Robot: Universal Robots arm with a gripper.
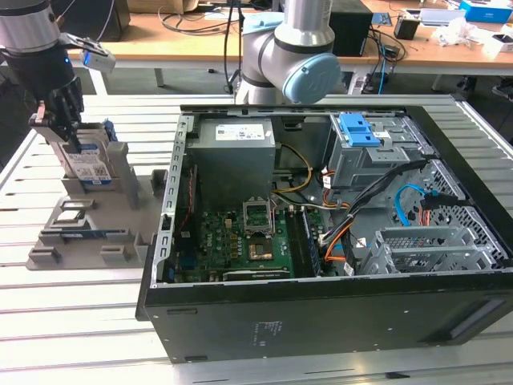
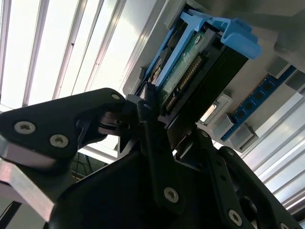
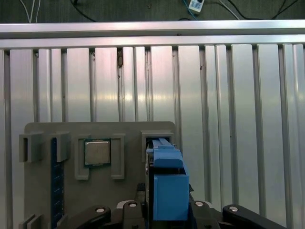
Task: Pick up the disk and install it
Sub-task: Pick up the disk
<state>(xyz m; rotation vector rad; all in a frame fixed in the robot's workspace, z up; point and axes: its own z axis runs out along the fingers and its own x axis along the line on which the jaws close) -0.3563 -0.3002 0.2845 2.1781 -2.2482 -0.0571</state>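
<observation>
The disk (image 1: 88, 166) stands on edge in a slot of the grey fixture (image 1: 80, 233) at the exterior view's left, its white-and-blue label facing out. My gripper (image 1: 68, 138) comes down onto its top from above. In the second wrist view the black fingers (image 2: 148, 125) press against both sides of the disk (image 2: 195, 67), whose connector edge and blue rail show. In the first wrist view the blue rail of the disk (image 3: 167, 181) sits between the gripper (image 3: 167, 212) fingers. The gripper is shut on the disk, which still sits in the fixture.
The open computer case (image 1: 321, 313) lies to the exterior view's right, with a drive cage carrying a blue bracket (image 1: 358, 128) at its far side and a grey power supply (image 1: 232, 152). The fixture (image 3: 128, 131) also holds a processor chip (image 3: 97, 152) and a blue memory stick (image 3: 57, 181).
</observation>
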